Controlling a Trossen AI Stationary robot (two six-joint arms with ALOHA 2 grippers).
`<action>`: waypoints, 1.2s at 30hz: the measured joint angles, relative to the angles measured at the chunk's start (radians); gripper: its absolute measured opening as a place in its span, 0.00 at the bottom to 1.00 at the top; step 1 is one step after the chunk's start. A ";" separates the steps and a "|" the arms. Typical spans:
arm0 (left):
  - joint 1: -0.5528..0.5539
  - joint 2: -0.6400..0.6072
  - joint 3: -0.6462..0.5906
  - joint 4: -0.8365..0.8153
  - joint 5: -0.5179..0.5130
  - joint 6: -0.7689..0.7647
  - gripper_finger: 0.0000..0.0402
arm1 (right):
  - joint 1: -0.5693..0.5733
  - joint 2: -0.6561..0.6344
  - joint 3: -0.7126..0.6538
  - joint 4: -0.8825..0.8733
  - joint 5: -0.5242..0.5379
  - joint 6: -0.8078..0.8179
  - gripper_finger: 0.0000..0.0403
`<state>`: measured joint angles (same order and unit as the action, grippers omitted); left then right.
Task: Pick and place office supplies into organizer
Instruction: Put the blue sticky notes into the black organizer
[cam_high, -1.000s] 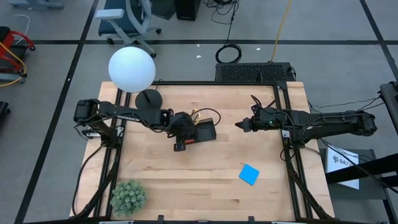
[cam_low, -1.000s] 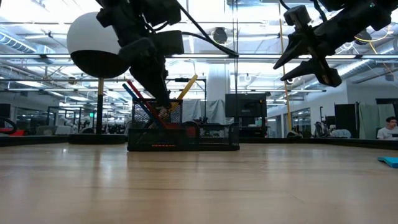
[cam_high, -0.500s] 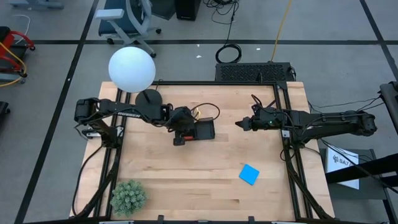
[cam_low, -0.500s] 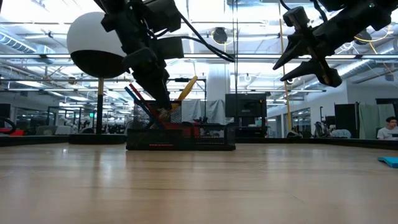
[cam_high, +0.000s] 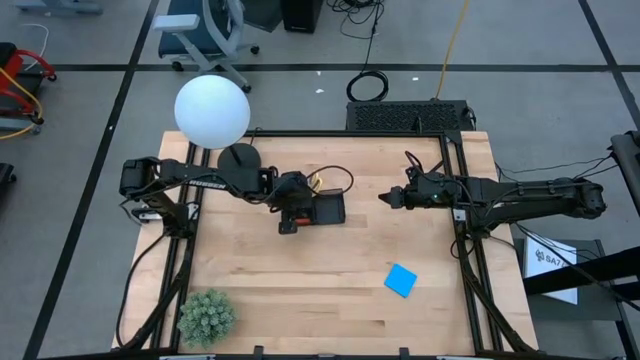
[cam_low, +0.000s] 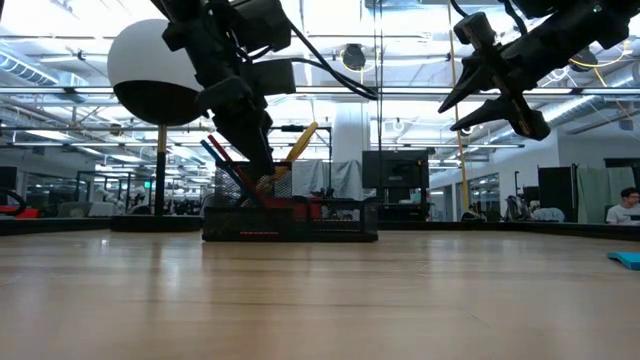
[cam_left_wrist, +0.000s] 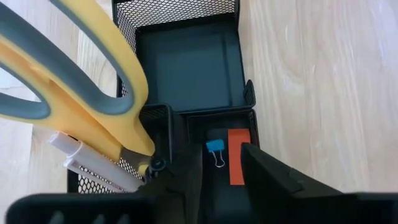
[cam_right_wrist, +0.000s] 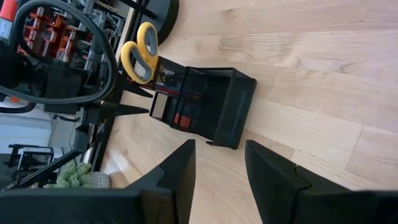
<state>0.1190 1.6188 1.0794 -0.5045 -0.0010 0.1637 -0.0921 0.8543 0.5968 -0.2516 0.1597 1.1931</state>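
Left gripper (cam_high: 287, 222) holds over organizer (cam_high: 322, 209), no shift since half-second ago, fingers apart; right gripper (cam_high: 385, 200) open, idle; note pad (cam_high: 401, 280) remains.

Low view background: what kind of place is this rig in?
Probably a robotics lab or open industrial workspace. Behind the wooden table the low view shows rows of metal-framed workstations, exposed ceiling beams and a monitor.

Left gripper (cam_high: 288, 222) over the organizer (cam_high: 325, 208).
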 joint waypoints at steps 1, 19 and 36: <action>-0.001 0.000 0.000 0.000 0.000 0.004 0.31 | 0.000 0.000 0.000 0.000 0.000 0.000 0.32; -0.097 -0.012 0.000 0.020 0.032 -0.059 0.42 | 0.000 0.000 0.000 0.136 -0.041 -0.144 0.32; -0.181 -0.202 0.006 0.272 -0.061 -0.150 0.42 | 0.012 0.000 0.000 0.245 -0.420 -0.330 0.32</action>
<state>-0.0624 1.4167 1.0856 -0.2327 -0.0620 0.0132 -0.0803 0.8547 0.5972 -0.0069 -0.2600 0.8634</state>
